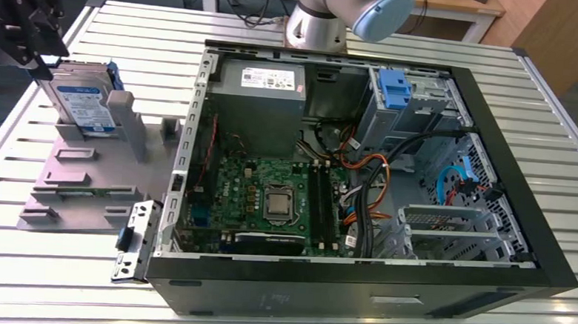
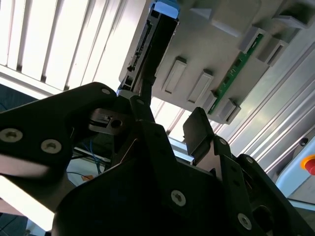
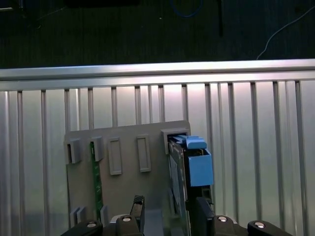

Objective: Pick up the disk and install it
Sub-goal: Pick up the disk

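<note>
While one tool [image 3: 172, 200] finger lines up with disk [image 1: 82, 103], grey fixture posts [image 1: 123, 115] flank it

The disk [image 1: 76, 75] stands upright on edge in a slot of the grey holder [image 1: 80, 173] on my counter [image 1: 118, 27], at the exterior view's left, well apart from the open computer case [image 1: 362, 285]. It is a flat silver metal slab; its blue-and-white label [image 1: 84, 108] faces the exterior camera. Blue rails [image 3: 199, 167] run along its edges. In both wrist views I see it edge-on [image 2: 147, 44], its upper end behind one of the spread fingers of my end effector [image 3: 171, 201].
</note>
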`<state>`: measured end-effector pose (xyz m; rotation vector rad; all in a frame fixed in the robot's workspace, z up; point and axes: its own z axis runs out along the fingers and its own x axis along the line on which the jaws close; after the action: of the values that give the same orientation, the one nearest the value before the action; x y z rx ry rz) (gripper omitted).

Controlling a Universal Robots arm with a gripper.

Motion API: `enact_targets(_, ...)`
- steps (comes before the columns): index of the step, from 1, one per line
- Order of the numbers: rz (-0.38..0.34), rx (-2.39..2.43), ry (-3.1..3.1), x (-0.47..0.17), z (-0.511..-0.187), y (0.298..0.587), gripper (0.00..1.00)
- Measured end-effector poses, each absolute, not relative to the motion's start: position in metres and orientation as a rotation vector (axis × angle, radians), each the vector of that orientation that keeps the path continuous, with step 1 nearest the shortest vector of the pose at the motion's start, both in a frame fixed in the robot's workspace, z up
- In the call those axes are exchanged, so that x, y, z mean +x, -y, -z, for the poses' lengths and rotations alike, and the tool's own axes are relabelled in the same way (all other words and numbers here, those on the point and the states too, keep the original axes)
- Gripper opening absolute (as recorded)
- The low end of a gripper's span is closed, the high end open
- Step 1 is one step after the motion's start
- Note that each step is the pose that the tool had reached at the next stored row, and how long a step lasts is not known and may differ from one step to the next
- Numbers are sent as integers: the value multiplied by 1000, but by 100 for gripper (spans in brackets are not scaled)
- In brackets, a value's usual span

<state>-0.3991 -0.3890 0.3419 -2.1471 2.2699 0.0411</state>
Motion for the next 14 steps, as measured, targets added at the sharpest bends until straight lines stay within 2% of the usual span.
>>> enact_targets(14, -41, -2147, -2270, -401, -340, 380, 53)
